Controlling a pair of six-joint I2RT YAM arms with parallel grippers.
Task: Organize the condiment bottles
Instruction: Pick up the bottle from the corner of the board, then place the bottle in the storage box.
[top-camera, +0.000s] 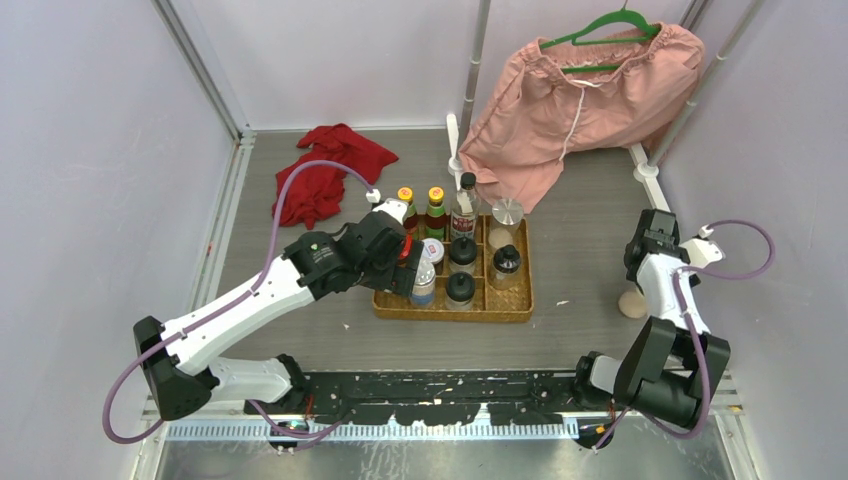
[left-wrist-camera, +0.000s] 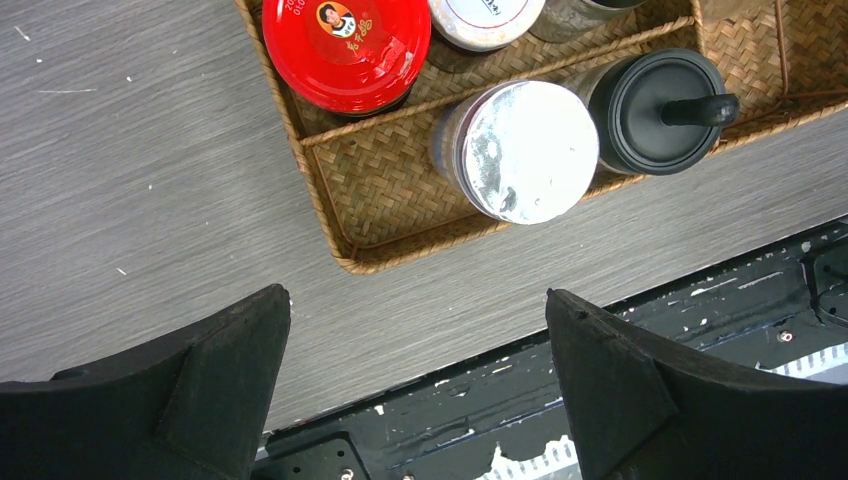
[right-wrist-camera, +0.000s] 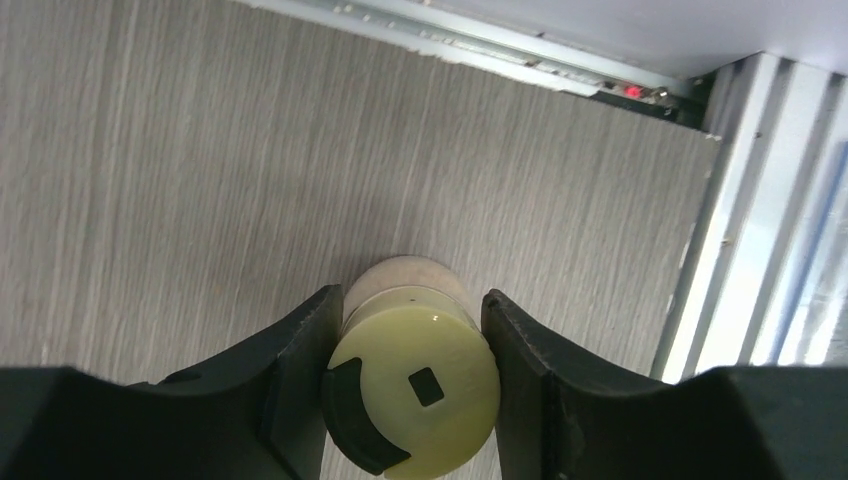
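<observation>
R end effector (right-wrist-camera: 410, 305) clamped on round yellow-lidded shaker (right-wrist-camera: 415, 390), upright on grey counter (right-wrist-camera: 150, 150) nr R edge, well apart from woven wicker tray (top-camera: 505, 308). L end effector (left-wrist-camera: 418, 305) spread apart, empty, above tray's near-L corner, nr silver-lidded jar (left-wrist-camera: 525, 150) & red-lidded jar (left-wrist-camera: 345, 45) in separate compartments.

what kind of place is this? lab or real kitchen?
Likely an enclosed robot test cell, not a kitchen: plain pale walls and metal posts box in a grey table, and the props look staged, a wicker tray of condiment bottles plus a red cloth and pink shorts on a hanger.
</observation>
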